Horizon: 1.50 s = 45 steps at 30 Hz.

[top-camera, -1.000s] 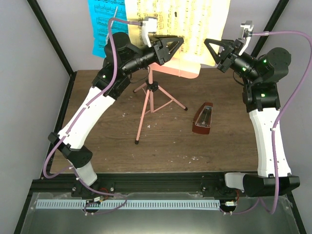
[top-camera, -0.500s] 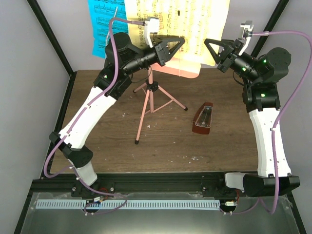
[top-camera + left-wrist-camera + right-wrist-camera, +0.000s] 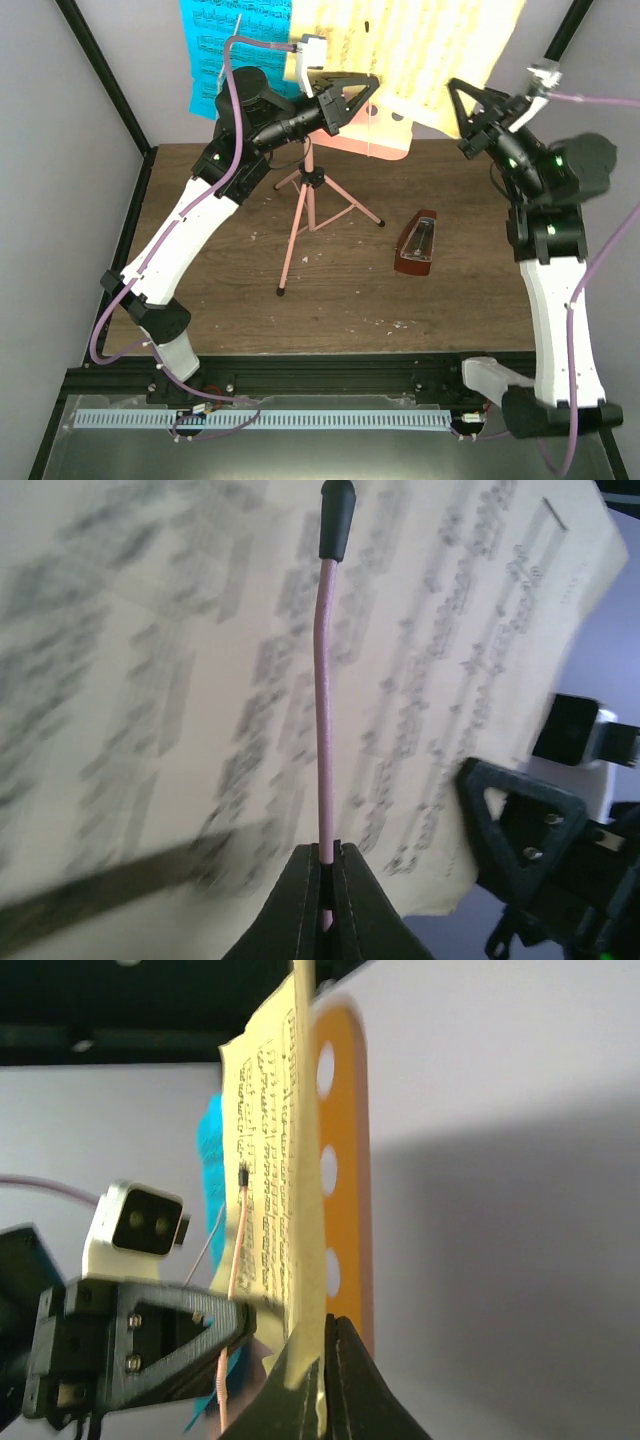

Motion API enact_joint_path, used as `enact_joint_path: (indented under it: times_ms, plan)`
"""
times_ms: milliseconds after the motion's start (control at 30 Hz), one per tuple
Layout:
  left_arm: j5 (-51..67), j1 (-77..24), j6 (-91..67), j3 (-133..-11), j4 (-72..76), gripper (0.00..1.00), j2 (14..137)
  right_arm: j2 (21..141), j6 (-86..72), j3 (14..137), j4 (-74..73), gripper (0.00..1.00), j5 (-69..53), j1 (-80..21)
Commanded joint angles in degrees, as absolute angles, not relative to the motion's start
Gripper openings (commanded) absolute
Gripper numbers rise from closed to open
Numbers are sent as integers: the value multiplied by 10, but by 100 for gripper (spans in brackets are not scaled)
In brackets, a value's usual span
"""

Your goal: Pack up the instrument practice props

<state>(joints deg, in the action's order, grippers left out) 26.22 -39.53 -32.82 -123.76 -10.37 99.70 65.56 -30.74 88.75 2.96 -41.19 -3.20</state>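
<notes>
The pink tripod music stand (image 3: 308,215) stands at the back of the table, its hole-dotted desk (image 3: 388,138) partly behind the pages. My left gripper (image 3: 368,90) is shut on the stand's thin pink page-holder wire (image 3: 324,710), which has a black tip. My right gripper (image 3: 456,96) is shut on the edge of the yellow sheet-music page (image 3: 420,45) and holds it tilted, lifted off the desk (image 3: 342,1160). In the right wrist view the page (image 3: 285,1180) runs up from my jaws (image 3: 322,1360). The blue page (image 3: 222,50) stays at the left. The reddish-brown metronome (image 3: 417,243) stands on the table.
The wooden table (image 3: 220,290) is ringed by a black frame and pale walls. The stand's legs spread over the middle back of the table. My left gripper (image 3: 150,1335) shows in the right wrist view, close beside the page.
My right arm has swung right and up with the yellow page, pulling it across and tilting it away from the desk. The left gripper has shut on the wire.
</notes>
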Motion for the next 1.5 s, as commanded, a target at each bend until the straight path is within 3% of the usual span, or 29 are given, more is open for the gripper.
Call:
enact_joint_path:
  times_ms: [0, 167, 333, 733, 900, 1233, 1467]
  plan:
    - [255, -394, -322, -1249, -111, 0, 998, 555, -265, 857, 60, 1, -217, -37]
    - [249, -394, -323, -1248, -114, 1, 998, 453, -251, 767, 115, 1, -73, -37]
    - [244, -393, -321, -1243, -114, 12, 997, 409, -257, 730, 136, 1, -45, -37]
    - [250, -392, -290, -1158, -72, 57, 927, 365, -259, 652, 123, 1, 4, -37]
    - [242, -392, -244, -1104, -99, 67, 869, 362, -271, 598, 107, 1, 35, -37]
    - [270, -324, -222, -896, -145, 81, 691, 415, -290, 499, 135, 1, 74, -27]
    - [240, -237, -197, -690, -182, 85, 551, 521, -400, 429, 173, 1, -53, 101]
